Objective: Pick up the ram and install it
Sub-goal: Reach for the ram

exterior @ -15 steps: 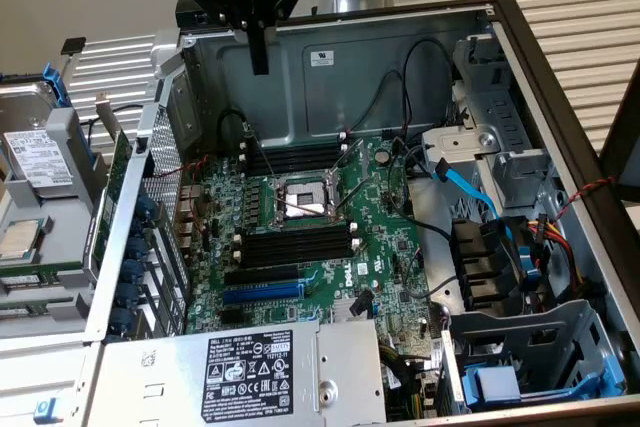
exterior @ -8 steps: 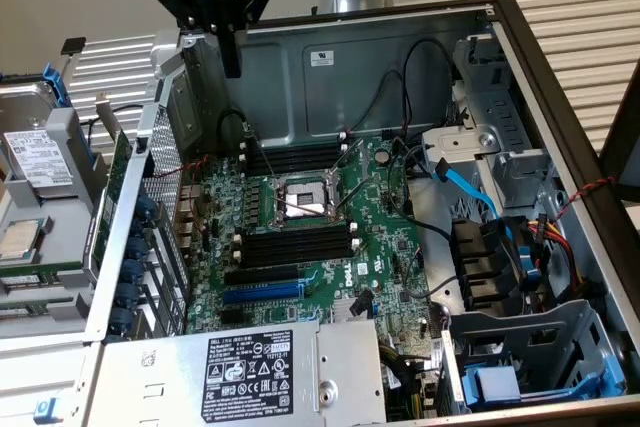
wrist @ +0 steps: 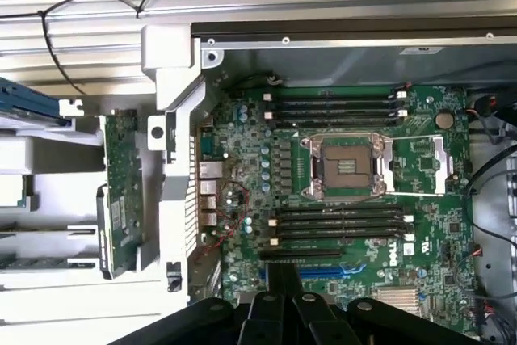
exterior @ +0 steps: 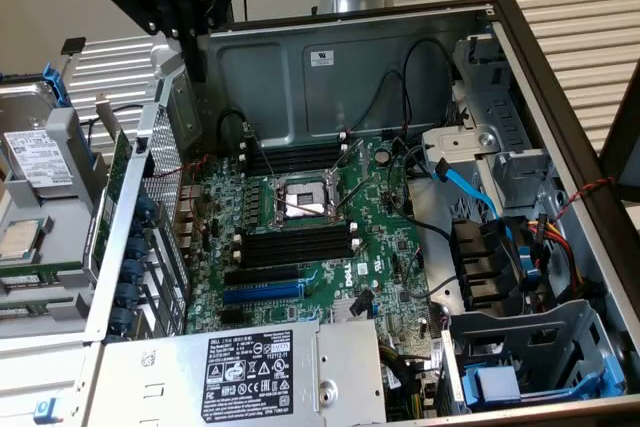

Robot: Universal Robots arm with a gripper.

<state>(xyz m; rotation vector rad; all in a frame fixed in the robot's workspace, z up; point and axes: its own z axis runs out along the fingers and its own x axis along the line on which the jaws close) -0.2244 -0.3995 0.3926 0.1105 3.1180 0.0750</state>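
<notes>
Hand (wrist: 283,280) pinched together, empty, over computer case (exterior: 400,57) | ram (wrist: 123,191) outside case, exterior view's left | I judge it light, stiff, fragile; I'd grip bare long edges, not chips.

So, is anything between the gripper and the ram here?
Only the case wall: the ram stands just outside it, while the gripper hangs above, seemingly on its inner side. Nothing visible covers the ram from above.
</notes>
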